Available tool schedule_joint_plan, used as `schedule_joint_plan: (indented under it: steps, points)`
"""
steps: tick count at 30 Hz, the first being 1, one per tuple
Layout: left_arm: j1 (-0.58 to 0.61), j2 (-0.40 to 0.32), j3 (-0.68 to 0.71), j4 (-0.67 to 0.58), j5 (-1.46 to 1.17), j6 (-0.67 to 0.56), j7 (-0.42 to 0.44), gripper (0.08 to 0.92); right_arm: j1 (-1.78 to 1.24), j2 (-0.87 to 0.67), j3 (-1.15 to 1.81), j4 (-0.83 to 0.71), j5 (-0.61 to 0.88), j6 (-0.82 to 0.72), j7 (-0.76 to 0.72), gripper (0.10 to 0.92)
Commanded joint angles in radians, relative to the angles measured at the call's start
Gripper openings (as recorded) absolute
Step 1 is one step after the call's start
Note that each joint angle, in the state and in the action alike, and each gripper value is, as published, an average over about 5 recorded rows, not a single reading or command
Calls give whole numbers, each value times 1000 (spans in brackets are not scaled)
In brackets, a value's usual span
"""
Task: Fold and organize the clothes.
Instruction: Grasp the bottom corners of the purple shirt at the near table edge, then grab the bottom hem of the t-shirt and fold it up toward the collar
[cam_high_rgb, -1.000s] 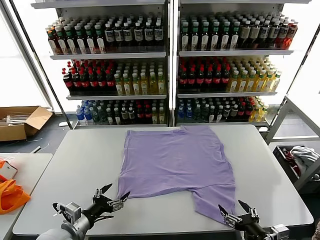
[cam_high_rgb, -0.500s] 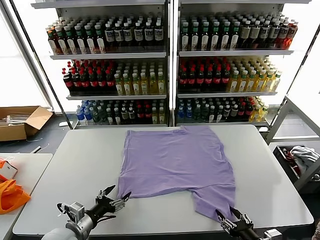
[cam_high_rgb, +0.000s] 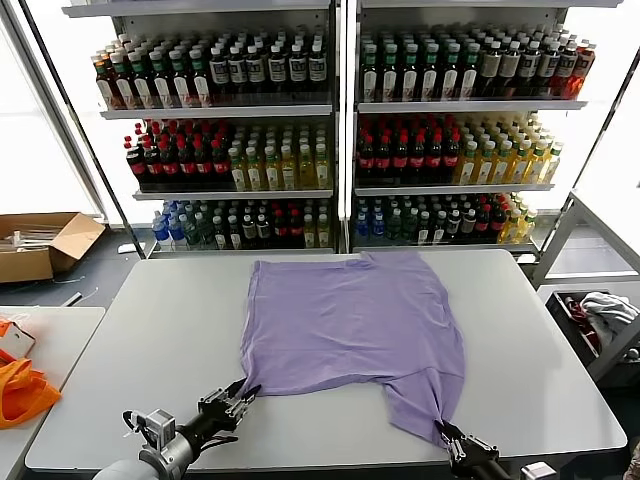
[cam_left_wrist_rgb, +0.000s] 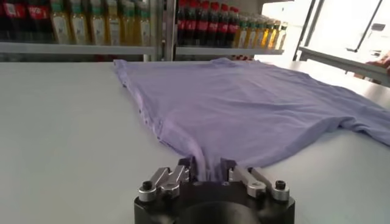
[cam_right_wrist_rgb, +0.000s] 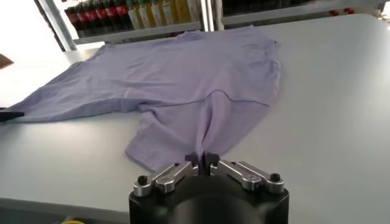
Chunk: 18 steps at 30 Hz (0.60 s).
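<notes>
In front of stocked bottle shelves (cam_high_rgb: 340, 130), each pincer, left (cam_high_rgb: 237, 396) and right (cam_high_rgb: 447, 436), closes on the lavender T-shirt (cam_high_rgb: 350, 320).

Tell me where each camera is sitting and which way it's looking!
Head view: up on the robot's head, looking forward and down at the white table and drink shelves; both grippers show at the near edge, left gripper and right gripper.
Left wrist view: on the left arm, looking across the table along the T-shirt; its own jaws are closing on the hem.
Right wrist view: on the right arm, facing the same way; jaws shut on the cloth.
Shared: all three show the lavender T-shirt.
</notes>
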<state>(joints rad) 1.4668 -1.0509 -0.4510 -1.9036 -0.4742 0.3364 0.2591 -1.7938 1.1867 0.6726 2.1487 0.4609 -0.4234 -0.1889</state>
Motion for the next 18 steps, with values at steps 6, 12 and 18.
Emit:
schedule_joint_plan:
  steps: [6,12,18]
  points:
    - [9,-2,-2,31,0,-25,4,156,-12,1,3,11,6,7,-8,106]
    - [42,-10,-16,-2,2,-26,-2,115,-42,-4,13,27,18,86,-73,106]
    - [151,-14,-92,-147,-7,-8,-8,98,-163,13,77,144,74,140,-166,106]
